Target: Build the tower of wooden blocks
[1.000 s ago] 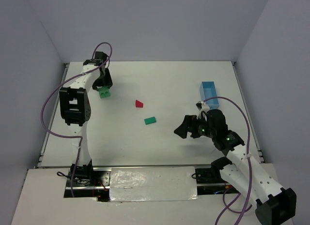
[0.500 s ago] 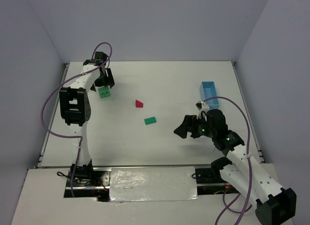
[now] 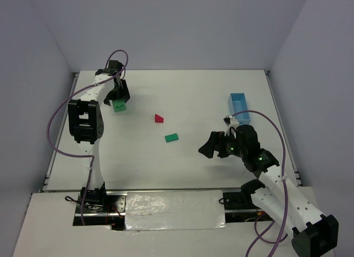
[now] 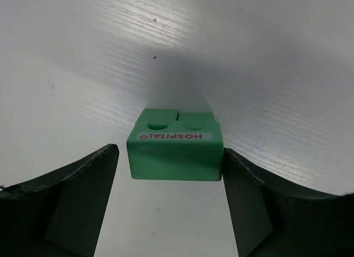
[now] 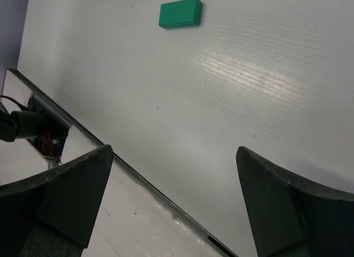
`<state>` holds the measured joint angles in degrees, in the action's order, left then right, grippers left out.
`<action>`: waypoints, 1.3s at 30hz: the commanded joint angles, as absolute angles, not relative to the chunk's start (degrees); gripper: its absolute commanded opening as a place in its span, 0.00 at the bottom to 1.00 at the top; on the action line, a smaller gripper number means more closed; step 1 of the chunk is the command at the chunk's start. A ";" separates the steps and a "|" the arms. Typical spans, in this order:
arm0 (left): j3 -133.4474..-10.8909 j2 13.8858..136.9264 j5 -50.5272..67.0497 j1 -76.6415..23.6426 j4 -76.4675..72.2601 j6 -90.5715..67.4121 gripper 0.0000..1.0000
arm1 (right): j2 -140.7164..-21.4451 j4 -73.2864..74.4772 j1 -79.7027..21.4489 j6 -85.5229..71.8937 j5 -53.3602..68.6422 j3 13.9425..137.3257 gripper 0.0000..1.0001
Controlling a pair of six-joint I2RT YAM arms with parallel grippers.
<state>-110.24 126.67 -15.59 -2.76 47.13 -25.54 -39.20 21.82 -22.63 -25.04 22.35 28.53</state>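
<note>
The light-blue tray [image 3: 239, 106] lies near the right edge of the white bench [image 3: 193, 91], its blue floor showing. Pale walls [image 3: 166, 30] close three sides. Toward the far-left corner, the left tool [image 3: 119, 100] is spread either side of the green cube [image 3: 119, 106], which rests on the bench. The red roof block [image 3: 159, 118] and flat green block [image 3: 171, 137] lie apart mid-bench. The right tool [image 3: 209, 145], spread wide, hovers to their right.

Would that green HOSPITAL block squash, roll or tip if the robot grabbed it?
The green block looks rigid with flat faces, so it should neither squash nor roll. It stands fairly tall and narrow on the table, so it could tip if bumped. Its smooth sides might slip slightly.
</note>
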 commanded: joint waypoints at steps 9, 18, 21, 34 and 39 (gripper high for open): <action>-109.95 123.31 -15.73 -2.46 47.64 -24.79 0.84 | -38.58 19.60 -22.85 -24.70 23.20 28.30 1.00; -109.86 123.13 -15.65 -2.37 47.72 -24.70 0.84 | -38.76 19.51 -22.85 -24.61 23.20 28.30 1.00; -109.95 123.31 -15.64 -2.55 47.90 -24.87 0.85 | -38.76 19.51 -22.94 -24.61 23.20 28.30 1.00; -109.34 119.89 -15.47 -3.25 46.94 -25.58 0.99 | -38.67 19.51 -22.94 -24.61 23.38 28.30 1.00; -109.42 112.69 -18.54 -4.92 47.55 -26.72 0.99 | -38.76 19.60 -22.94 -24.52 23.20 28.48 1.00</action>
